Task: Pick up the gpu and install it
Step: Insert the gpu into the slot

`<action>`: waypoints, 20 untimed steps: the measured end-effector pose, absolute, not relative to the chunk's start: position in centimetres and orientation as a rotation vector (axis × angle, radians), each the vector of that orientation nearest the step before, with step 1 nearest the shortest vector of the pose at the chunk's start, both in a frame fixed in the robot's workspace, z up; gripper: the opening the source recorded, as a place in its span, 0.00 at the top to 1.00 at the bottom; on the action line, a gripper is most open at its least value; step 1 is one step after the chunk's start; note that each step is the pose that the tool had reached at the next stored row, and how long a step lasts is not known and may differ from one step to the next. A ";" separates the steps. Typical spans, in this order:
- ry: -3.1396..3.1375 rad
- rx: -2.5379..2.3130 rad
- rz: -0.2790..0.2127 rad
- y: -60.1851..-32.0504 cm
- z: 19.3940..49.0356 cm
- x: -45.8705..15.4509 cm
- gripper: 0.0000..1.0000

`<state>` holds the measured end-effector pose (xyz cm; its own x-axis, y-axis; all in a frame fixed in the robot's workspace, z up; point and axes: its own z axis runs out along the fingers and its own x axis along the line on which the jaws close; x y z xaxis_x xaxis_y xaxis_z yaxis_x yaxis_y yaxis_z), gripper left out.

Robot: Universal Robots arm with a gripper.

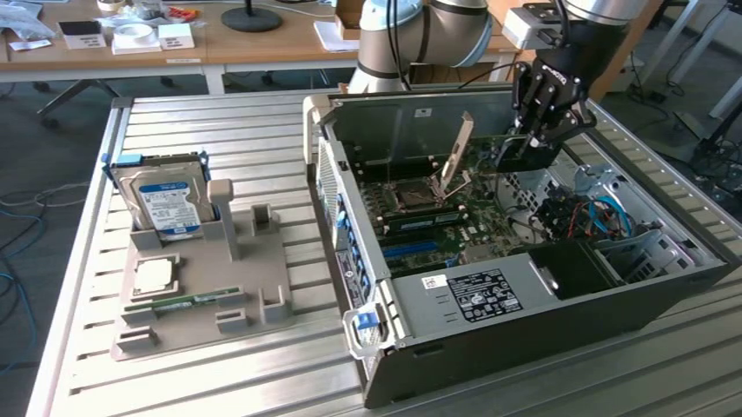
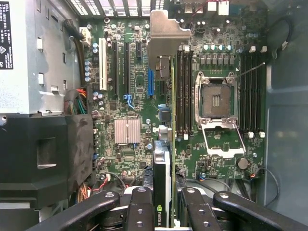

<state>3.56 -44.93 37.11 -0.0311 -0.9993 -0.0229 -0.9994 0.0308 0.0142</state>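
I have the hand (image 2: 165,214) clenched on the graphics card (image 2: 162,168), which juts straight ahead, its long axis parallel to the motherboard slots (image 2: 118,67) beyond.

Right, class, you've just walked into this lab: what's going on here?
The robot arm's gripper holds the gpu, with its fingers shut on the card's broad faces. The gpu hangs inside the open case, above the motherboard, and is not yet seated in a slot. On the exterior view's left, a grey tray holds a hard drive and a memory stick.
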 end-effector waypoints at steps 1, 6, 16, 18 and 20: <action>2.251 -2.182 0.041 -44.9 37.1 3.6 0.73; 2.250 -2.181 0.041 -44.9 37.0 3.4 0.73; 2.250 -2.181 0.040 -44.9 37.0 3.1 0.73; 2.250 -2.181 0.040 -44.9 37.0 2.9 0.73; 2.250 -2.181 0.039 -44.9 37.0 2.8 0.73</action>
